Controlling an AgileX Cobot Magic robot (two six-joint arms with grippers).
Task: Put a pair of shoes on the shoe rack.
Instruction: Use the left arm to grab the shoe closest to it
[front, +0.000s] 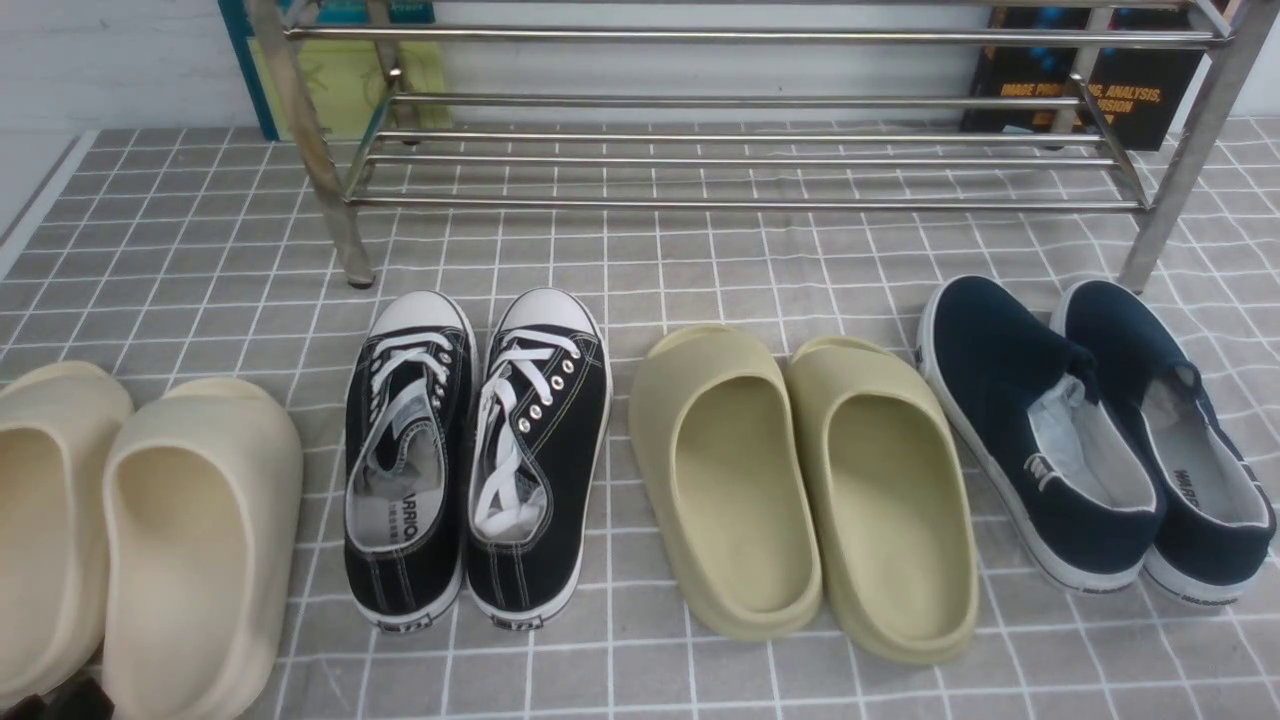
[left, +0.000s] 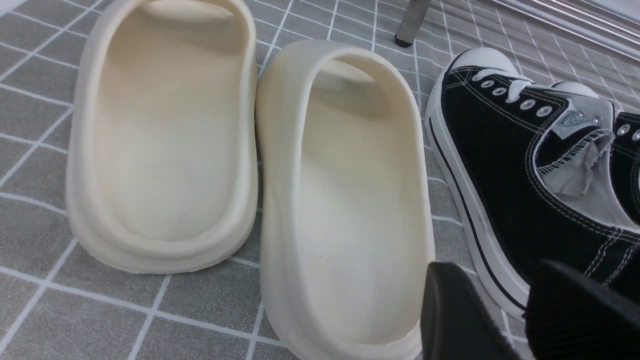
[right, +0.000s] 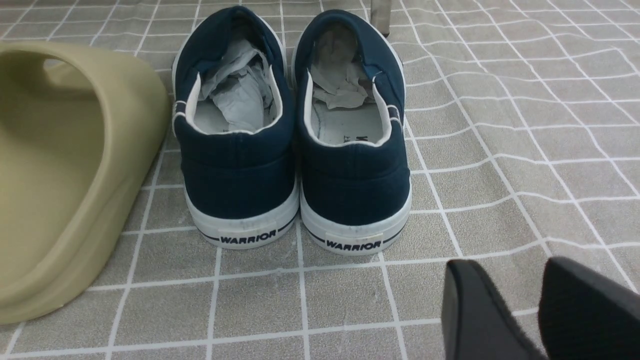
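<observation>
The pair of black lace-up sneakers, left shoe (front: 408, 470) and right shoe (front: 540, 460), stands side by side on the grey checked cloth, toes toward the silver shoe rack (front: 740, 204) at the back. The left wrist view shows the left sneaker (left: 505, 165) from its outer side. My left gripper (left: 500, 295) is open and empty, low beside that sneaker's heel. Only a dark bit of it shows in the front view's bottom left corner (front: 60, 700). My right gripper (right: 515, 295) is open and empty above bare cloth, on the near side of the navy slip-ons.
Cream foam slides (front: 150, 520) lie left of the sneakers and fill the left wrist view (left: 345, 200). Olive slides (front: 800, 480) lie in the middle, navy slip-ons (front: 1090, 430) at the right, seen heel-on (right: 295, 150). Books (front: 1090, 90) lean behind the rack.
</observation>
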